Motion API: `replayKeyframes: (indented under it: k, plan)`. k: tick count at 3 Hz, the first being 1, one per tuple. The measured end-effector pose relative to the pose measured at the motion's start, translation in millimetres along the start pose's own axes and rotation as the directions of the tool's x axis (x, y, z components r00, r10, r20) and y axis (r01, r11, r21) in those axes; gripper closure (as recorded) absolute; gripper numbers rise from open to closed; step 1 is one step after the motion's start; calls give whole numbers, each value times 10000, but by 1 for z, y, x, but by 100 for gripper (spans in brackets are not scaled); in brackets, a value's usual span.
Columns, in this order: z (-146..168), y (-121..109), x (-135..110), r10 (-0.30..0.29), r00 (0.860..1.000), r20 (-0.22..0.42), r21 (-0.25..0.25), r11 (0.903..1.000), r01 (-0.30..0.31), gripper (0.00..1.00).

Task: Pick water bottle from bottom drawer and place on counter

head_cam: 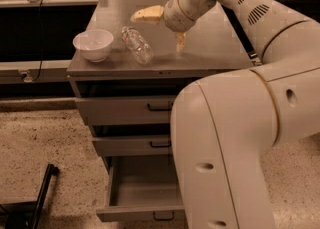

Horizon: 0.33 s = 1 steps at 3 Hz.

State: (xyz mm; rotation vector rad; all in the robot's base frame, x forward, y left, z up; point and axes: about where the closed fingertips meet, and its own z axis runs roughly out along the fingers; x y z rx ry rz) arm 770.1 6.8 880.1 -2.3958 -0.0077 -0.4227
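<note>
Camera view looks down over a grey drawer cabinet [127, 123] with the robot's pale arm [225, 143] filling the right side and the foreground. The arm bends up and over the cabinet, and its end effector [157, 32] hangs above the middle of the surface [210, 48], towards the back. Its two yellowish fingers [147, 14] are spread wide apart, released, with nothing between them: one points left over the rear of the surface, the other points down at the surface to the right of the bottle. The bottle [137, 45] lies on its side on the surface, set diagonally, with one end towards the back left and the other towards the front edge. It is just left of the end effector and not touched by either finger. A white bowl [93, 44] stands upright on the surface to the left of the bottle, near it but apart. Below, the two shallower drawers are pushed in, the top drawer [125, 110] and the middle drawer [130, 145], each with a small dark handle. The bottom drawer [142, 188] is pulled out, showing a plain grey inside, partly hidden on the right by the arm. Speckled floor [45, 138] lies around the cabinet, and a black bar [42, 190] crosses the lower left corner. Behind the cabinet runs a pale ledge [30, 70].
</note>
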Motion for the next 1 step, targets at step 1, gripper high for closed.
replayKeyframes:
  k: [1]
  plan:
    - [-32,-17,9,4,9997,-234,514,9987,8,0]
